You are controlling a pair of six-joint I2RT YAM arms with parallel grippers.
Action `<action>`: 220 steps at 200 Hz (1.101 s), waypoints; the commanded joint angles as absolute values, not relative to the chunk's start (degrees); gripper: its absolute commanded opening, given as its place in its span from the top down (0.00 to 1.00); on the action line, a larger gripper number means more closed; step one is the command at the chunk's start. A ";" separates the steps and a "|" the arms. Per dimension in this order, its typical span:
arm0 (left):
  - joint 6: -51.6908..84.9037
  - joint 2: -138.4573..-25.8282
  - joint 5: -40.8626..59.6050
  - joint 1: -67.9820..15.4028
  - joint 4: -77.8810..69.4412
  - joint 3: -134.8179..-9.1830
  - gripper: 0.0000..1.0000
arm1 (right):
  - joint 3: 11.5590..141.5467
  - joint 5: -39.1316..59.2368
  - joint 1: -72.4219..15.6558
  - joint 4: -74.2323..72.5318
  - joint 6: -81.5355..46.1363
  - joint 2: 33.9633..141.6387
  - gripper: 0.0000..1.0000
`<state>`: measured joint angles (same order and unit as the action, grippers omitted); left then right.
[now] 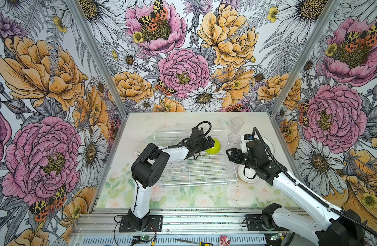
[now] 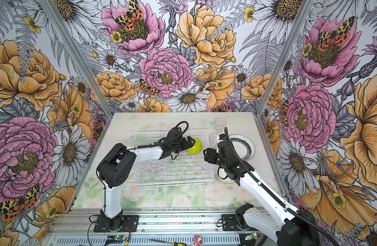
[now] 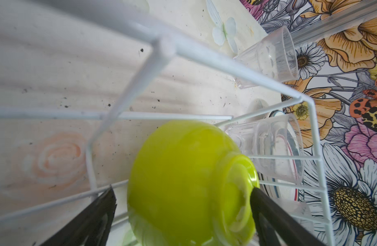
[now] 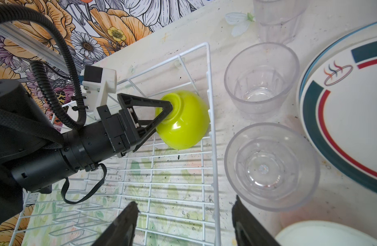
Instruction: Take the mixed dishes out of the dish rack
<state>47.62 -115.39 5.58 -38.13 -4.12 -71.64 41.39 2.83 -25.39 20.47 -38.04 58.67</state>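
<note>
Centre-right in a top view, the lime-green bowl (image 1: pixel 214 147) lies tipped in the upper-right corner of the dish rack (image 1: pixel 204 170), with the left gripper (image 3: pixel 182 189) spread wide around it. Best to close squarely, then lift clear of the wires. The right gripper (image 4: pixel 185 202) is spread and empty.

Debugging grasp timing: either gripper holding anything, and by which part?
Nothing held: left gripper stands open astride the lime-green bowl, one finger at its foot ring; right gripper open, empty.

Bowl (image 4: pixel 183 121) between the black left gripper (image 3: pixel 182 190) fingers is lime green, rack (image 4: pixel 213 170) plain white wire. Beside the black right gripper (image 4: pixel 184 202) are clear tumblers (image 4: pixel 261 78) and a white plate (image 4: pixel 343 127) with teal and red bands.
</note>
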 commanded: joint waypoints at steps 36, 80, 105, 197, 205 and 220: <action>52.12 -118.41 10.45 -37.80 -14.25 -69.35 0.01 | 40.70 2.70 -24.57 19.39 -37.99 58.46 0.29; 54.12 -113.52 11.83 -37.94 -23.64 -64.57 0.01 | 40.17 2.49 -24.12 19.34 -38.26 58.60 0.29; 55.74 -111.51 14.43 -38.29 -26.59 -63.60 0.01 | 39.99 2.35 -24.01 19.31 -38.40 58.62 0.29; 59.74 -111.10 17.03 -40.07 -36.47 -62.33 0.03 | 39.60 2.24 -23.67 19.25 -38.39 58.05 0.29; 60.25 -111.71 17.59 -40.14 -36.82 -62.71 0.03 | 39.56 2.11 -23.69 19.38 -38.19 57.84 0.29; 60.55 -112.70 18.76 -40.43 -36.78 -63.74 0.06 | 39.48 1.77 -23.68 19.42 -37.37 57.33 0.29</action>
<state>59.53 -110.93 15.31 -39.75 -33.50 -61.23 39.64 2.83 -23.94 20.32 -38.04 58.63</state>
